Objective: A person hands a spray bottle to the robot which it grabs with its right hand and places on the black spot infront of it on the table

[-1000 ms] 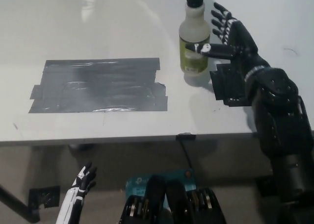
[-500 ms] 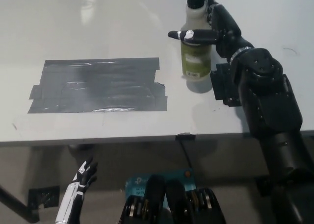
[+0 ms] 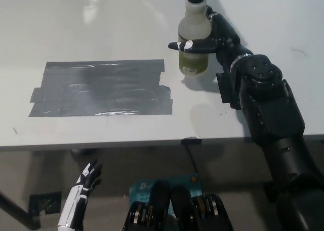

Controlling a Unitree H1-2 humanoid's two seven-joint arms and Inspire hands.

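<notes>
A translucent spray bottle [image 3: 193,44] with a black top and yellowish liquid stands at the table's far right. My black right hand [image 3: 212,36] is wrapped around its middle, not shut on it. The black spot [image 3: 101,88], a patch of dark tape strips, lies to the bottle's left on the white table. My white left hand [image 3: 83,185] hangs below the table edge at the lower left, fingers apart and holding nothing.
A smaller piece of black tape [image 3: 226,89] shows under my right wrist on the table. The table's front edge [image 3: 126,144] runs across the picture; below it are the floor and a teal box [image 3: 167,186].
My right hand swung around the bottle. The bottle has shifted slightly left and away from its earlier place. The left hand barely moved.
</notes>
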